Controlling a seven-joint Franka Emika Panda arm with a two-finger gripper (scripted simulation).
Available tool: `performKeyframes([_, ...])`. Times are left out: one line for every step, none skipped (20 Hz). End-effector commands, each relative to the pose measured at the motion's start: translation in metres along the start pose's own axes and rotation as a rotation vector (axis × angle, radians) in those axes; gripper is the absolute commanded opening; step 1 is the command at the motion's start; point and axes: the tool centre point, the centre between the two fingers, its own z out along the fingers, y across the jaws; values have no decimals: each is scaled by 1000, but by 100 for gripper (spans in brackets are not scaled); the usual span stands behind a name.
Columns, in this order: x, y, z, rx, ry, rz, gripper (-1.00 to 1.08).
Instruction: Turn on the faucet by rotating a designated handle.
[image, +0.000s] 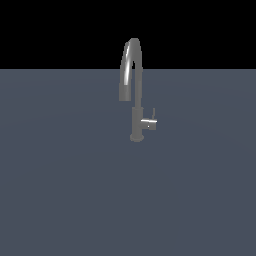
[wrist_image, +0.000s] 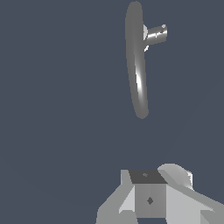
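Exterior view: flat matte slate-grey floor (image: 75, 200) under black backdrop, glossy grey gooseneck faucet (image: 136, 120) standing centre, silvery stub handle (image: 149, 123) at its 3 o'clock, open floor all round; wrist view: faucet seen from above, handle stub beside it, gripper (wrist_image: 151, 197) well apart, finger state cannot tell.

The claw (wrist_image: 148, 199) runs off the wrist view's edge, its fingertips unseen and its state unreadable. The faucet (wrist_image: 136, 61), seen from above, hides its own base; the handle (image: 150, 121) lever is barely resolvable.
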Motion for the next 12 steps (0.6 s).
performKeyframes([17, 1, 1, 40, -32, 41, -100])
performKeyframes([24, 1, 2, 57, -44, 58, -100])
performKeyframes([31, 1, 3, 73, -57, 74, -100])
performKeyframes([38, 2, 4, 89, -70, 91, -100])
performKeyframes([44, 3, 5, 106, -83, 107, -100])
performKeyframes([51, 4, 6, 122, -96, 124, -100])
performKeyframes([58, 5, 7, 139, -109, 141, -100])
performKeyframes([65, 6, 8, 156, -122, 157, -100])
performKeyframes([72, 7, 9, 172, -135, 174, -100])
performKeyframes([79, 8, 11, 190, -149, 191, -100])
performKeyframes([85, 9, 13, 207, -162, 208, -100])
performKeyframes([92, 11, 14, 224, -176, 226, -100])
